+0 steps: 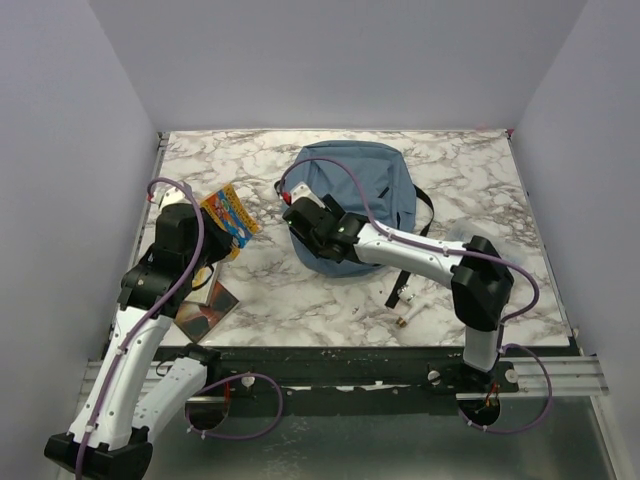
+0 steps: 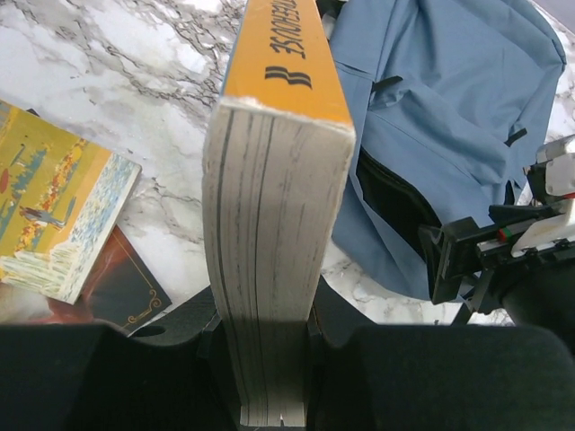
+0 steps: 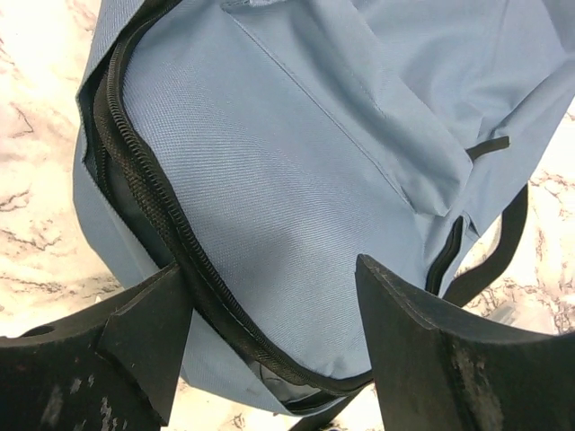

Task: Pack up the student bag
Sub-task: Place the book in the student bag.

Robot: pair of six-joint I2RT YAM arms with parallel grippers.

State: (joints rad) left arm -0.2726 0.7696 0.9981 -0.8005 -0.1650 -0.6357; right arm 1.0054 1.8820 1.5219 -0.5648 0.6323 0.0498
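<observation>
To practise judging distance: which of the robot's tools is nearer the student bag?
Right. The right tool is open at the zipper edge of the student bag; the left tool holds a thick book further left, clear of the bag.

Soft, even light from overhead: my white-and-grey marbled tabletop [image 1: 300,290] glows bright, shadows faint. Up close, my black left hand [image 2: 269,377] blurs dark; the thick orange-spined paperback [image 2: 269,233] stays crisp.
</observation>
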